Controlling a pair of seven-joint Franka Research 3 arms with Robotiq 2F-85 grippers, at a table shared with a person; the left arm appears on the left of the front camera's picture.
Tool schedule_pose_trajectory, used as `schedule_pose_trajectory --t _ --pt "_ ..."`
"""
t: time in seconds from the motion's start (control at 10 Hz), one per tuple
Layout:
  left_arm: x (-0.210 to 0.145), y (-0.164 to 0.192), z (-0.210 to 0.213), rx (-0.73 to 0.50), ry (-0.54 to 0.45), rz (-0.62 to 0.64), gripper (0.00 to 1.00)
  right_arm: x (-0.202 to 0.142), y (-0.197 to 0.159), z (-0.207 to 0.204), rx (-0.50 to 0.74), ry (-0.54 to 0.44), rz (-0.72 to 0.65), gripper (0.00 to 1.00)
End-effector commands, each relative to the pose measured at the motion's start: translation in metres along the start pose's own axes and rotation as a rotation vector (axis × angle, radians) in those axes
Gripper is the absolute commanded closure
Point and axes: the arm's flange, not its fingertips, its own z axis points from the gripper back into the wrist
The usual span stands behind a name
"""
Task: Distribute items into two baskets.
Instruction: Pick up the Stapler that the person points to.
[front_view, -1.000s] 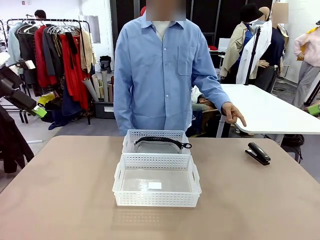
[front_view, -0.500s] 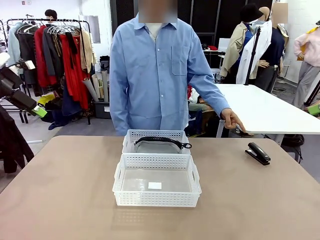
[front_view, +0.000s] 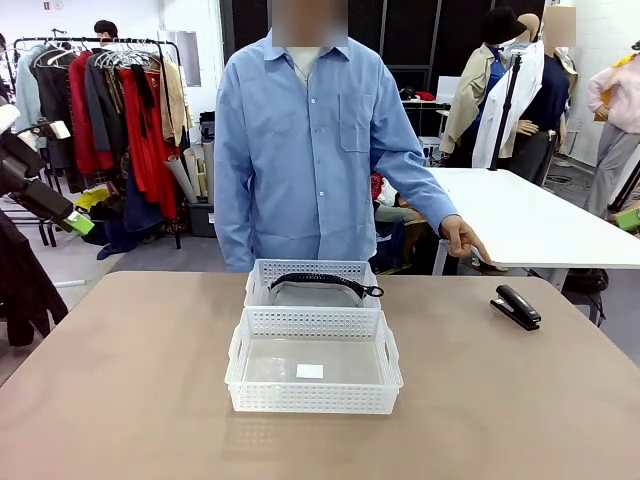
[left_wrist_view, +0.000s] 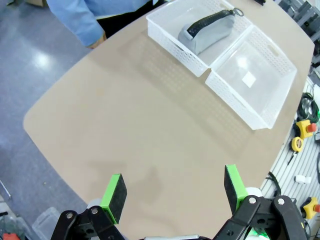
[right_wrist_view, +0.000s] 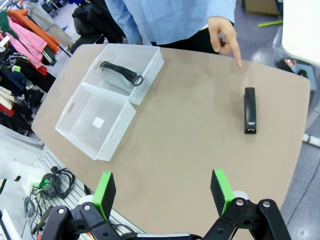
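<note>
**Front view.** The two baskets stand end to end at the middle of the table (front_view: 130, 380), touching. The near basket (front_view: 313, 400) carries a small white label (front_view: 310, 371) on its floor; any print on it is too small to read. The far basket (front_view: 262, 272) holds the grey pouch, which has a black zipper along its top. Its long axis runs left to right, with the small silvery end at the right. The stapler (front_view: 516, 306) lies on the bare table, well apart from the baskets at the far right. Its long axis is diagonal in the picture. The person's hand (front_view: 462, 238) hangs beyond the far edge, apart from the stapler.

**Left wrist view.** The left gripper (left_wrist_view: 173, 187) hovers high above the table (left_wrist_view: 125, 125) with its jaws spread wide and nothing between them. Both baskets show from above: the far basket (left_wrist_view: 170, 35) with the pouch (left_wrist_view: 210, 24) inside, and the near basket (left_wrist_view: 232, 102) with its label (left_wrist_view: 248, 78).

**Right wrist view.** The right gripper (right_wrist_view: 163, 190) hovers above the table (right_wrist_view: 190, 125), jaws spread wide and holding nothing. This view shows the stapler (right_wrist_view: 250, 110) from above, its long axis running towards the person's edge. The person's hand (right_wrist_view: 222, 30) has its index finger extended downward near the stapler, not touching it. The pouch (right_wrist_view: 119, 72) lies in the far basket (right_wrist_view: 150, 75). The near basket (right_wrist_view: 117, 137) holds the label (right_wrist_view: 97, 121).
</note>
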Motion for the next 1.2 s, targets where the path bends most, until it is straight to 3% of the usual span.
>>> schedule_pose_trajectory --t 0.0,0.4,1.1 --pt "0.0 -0.001 0.001 0.003 0.003 0.001 0.0 0.002 0.0 0.001 0.018 -0.021 0.009 0.0" --pt "0.0 -0.001 0.001 0.003 0.003 0.001 0.0 0.0 0.0 0.0 0.0 0.0 0.0 0.0" --pt "0.0 -0.001 0.001 0.003 0.003 0.001 0.0 0.043 -0.009 -0.037 -0.012 0.116 0.027 0.0"
